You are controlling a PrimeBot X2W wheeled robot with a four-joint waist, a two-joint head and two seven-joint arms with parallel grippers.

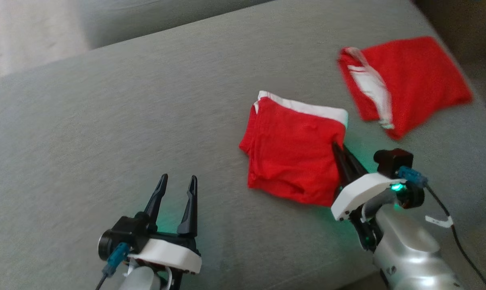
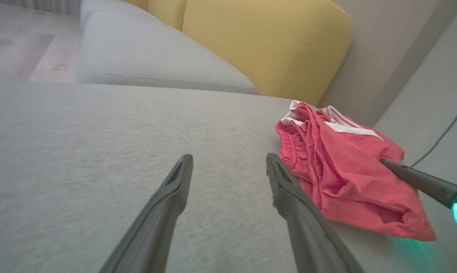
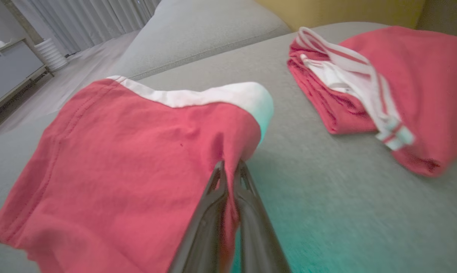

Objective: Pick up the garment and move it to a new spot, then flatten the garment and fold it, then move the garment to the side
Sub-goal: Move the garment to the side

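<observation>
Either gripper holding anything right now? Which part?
Right gripper is shut on the nearer folded red garment, pinching its right edge just below the white band. Left gripper is open, holding nothing.

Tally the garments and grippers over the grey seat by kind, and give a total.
Red garments: 2, the held garment and the other garment
Grippers: 2, the left gripper open, the right gripper shut on the held garment's edge
Total: 4

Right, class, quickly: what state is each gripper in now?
Left gripper: open, holding nothing.
Right gripper: shut on the edge of the folded red cloth garment with a white band.
</observation>
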